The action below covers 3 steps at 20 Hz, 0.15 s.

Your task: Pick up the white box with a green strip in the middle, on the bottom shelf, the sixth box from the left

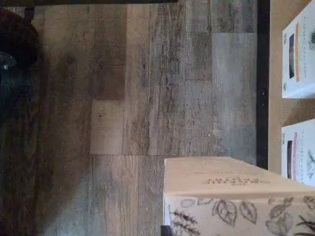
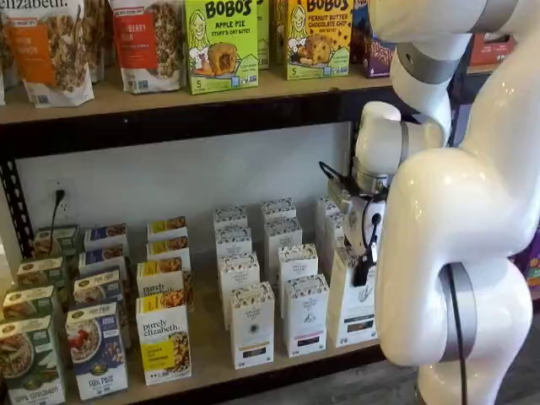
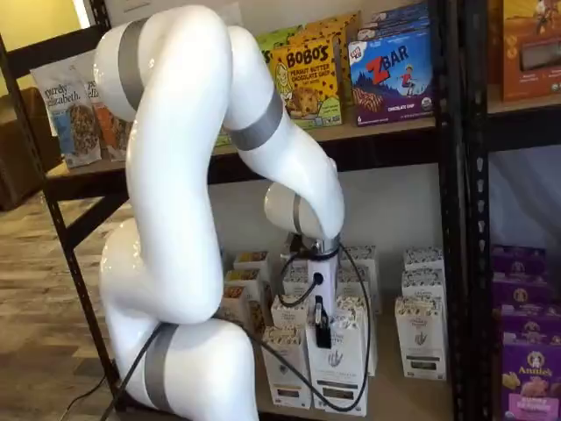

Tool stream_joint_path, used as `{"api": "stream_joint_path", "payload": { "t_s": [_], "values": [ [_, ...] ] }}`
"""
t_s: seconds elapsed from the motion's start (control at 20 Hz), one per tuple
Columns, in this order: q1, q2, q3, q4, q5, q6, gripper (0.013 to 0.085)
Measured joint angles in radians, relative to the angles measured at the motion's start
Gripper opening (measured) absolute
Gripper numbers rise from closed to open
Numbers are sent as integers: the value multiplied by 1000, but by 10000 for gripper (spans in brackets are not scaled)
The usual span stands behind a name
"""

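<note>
You see the gripper (image 3: 323, 335) closed on the white box (image 3: 337, 368), fingers clamping its patterned top. The box is held in the air just in front of the bottom shelf (image 2: 253, 364).

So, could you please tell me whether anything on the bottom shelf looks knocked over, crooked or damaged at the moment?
Nothing stands out. The cartons on the bottom shelf stand upright in tidy rows, with no spill or dent visible. The gripper is down at the top of the front white box; its fingers are partly open, clamping the box.
</note>
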Motion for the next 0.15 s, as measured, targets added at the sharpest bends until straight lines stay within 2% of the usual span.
{"api": "stream_joint_path", "payload": {
  "t_s": [0.15],
  "values": [
    [5, -17, 4, -5, 8, 10, 490]
  ]
}}
